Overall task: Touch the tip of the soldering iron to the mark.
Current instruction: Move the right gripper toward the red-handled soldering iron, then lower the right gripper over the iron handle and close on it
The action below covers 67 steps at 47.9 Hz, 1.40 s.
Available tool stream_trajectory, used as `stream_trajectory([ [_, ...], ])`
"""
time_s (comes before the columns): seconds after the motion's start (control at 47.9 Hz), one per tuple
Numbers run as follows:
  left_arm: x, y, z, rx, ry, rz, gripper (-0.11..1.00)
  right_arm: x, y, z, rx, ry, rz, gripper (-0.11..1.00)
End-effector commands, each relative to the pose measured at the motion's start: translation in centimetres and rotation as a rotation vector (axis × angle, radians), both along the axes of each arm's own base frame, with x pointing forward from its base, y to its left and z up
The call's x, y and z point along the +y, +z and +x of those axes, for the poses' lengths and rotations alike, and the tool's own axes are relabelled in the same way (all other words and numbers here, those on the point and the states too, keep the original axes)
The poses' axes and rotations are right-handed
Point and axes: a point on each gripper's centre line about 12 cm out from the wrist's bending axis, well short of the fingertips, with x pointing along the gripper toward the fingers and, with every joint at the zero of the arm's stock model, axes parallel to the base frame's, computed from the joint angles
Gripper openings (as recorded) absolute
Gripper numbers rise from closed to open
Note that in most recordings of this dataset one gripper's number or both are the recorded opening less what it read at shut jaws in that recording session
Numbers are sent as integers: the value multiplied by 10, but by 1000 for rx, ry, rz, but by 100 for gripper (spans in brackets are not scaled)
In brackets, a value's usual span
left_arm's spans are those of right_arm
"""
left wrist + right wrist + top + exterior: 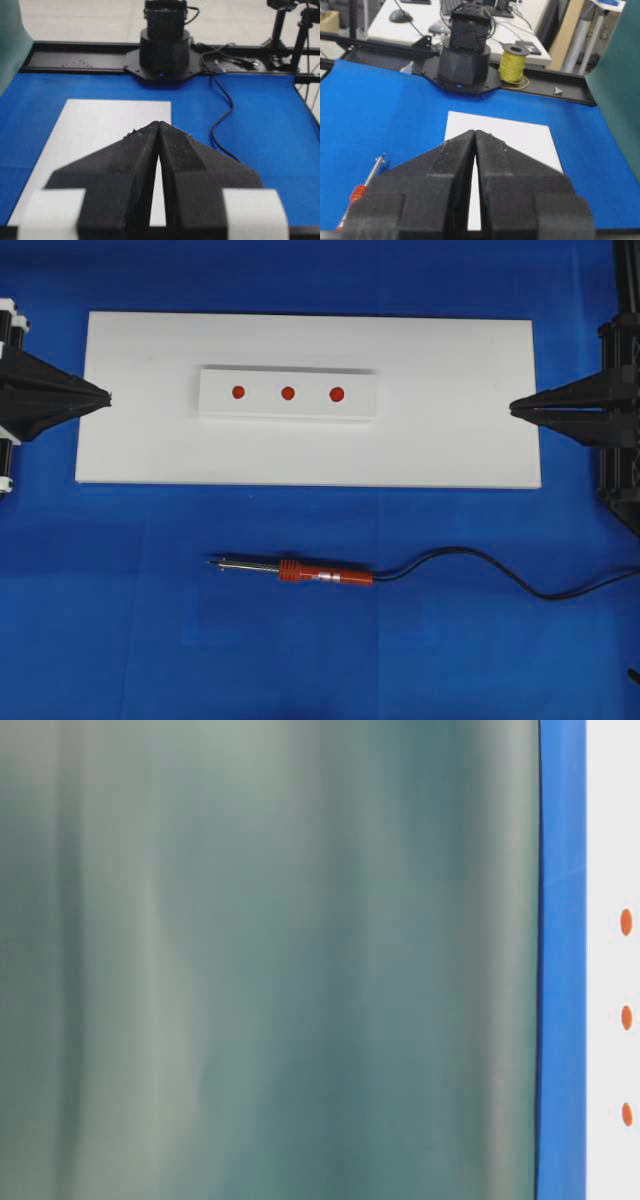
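The soldering iron (292, 571) lies flat on the blue mat in front of the white board, its silver tip pointing left, orange-red handle in the middle and black cord (480, 568) trailing right. Three red marks (287, 393) sit in a row on a raised white block (288, 394). My left gripper (106, 397) is shut at the board's left edge, holding nothing. Opposite it, the right gripper (513, 407) is shut and empty at the board's right edge. The right wrist view catches the iron's shaft and handle (364, 186) at lower left.
The white board (480, 370) covers the middle of the blue mat (120, 620). A green sheet (270, 960) fills most of the table-level view. Each arm's base (165, 47) stands across from the other wrist camera. A yellow wire spool (513, 61) stands on the black rail at the table's edge.
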Motion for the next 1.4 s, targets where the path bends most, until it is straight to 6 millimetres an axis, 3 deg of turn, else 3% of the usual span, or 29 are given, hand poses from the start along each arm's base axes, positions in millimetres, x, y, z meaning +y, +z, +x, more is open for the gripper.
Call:
stream_trajectory([
  [0.0, -3, 6, 0, -20, -15, -12, 0, 3, 14, 2, -37, 16, 2, 0],
  [0.104, -5, 7, -1, -27, -25, -14, 0, 11, 20, 4, -44, 56, 4, -6],
  [0.355, -5, 4, -2, -21, -28, -14, 0, 36, 28, 14, -2, 169, 32, -6],
  [0.605, -5, 4, -2, -24, -28, -14, 0, 49, 26, 48, 100, 197, 88, -2],
  [0.751, -5, 3, -2, -21, -28, -14, 0, 58, 19, 75, 208, 202, 121, 20],
  [0.939, -5, 0, -3, -15, -28, -14, 0, 67, 1, 109, 342, 191, 176, 76],
  [1.023, -5, 0, -3, -14, -28, -14, 0, 70, -8, 124, 384, 183, 198, 93],
  [1.378, -5, -3, -6, -17, -28, -14, 0, 85, -66, 170, 564, 141, 295, 90],
])
